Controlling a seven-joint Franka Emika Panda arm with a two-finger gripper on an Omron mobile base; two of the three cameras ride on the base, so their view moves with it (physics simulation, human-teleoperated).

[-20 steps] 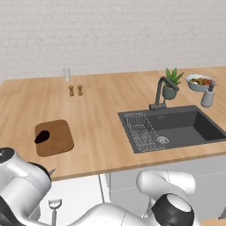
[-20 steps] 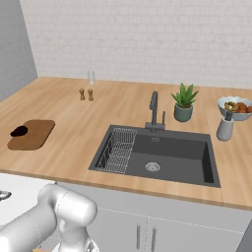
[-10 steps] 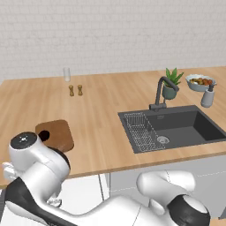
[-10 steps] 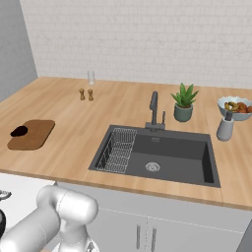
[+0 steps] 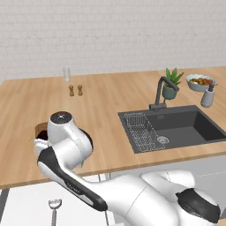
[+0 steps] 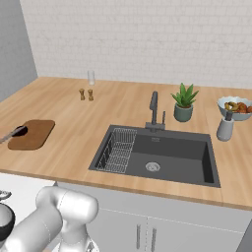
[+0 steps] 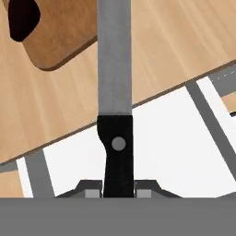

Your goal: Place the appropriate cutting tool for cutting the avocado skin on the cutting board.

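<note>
We see one knife (image 7: 115, 92), our gripper (image 7: 118, 190) clamped on its black handle, blade reaching over the counter edge toward one cutting board (image 7: 60, 32) carrying one avocado (image 7: 23, 17).

Knife (image 7: 115, 92) between fingers (image 7: 92, 193) — over counter (image 7: 175, 50)

The arm hides most of the cutting board (image 5: 40, 128); the knife (image 7: 115, 92) blade runs past the hand view's top edge.

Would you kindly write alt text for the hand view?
The jaws are shut on the black handle of a slim knife with a grey steel blade, which points toward the counter edge. A brown wooden cutting board carrying a dark avocado lies on the light wooden counter beyond.
</note>
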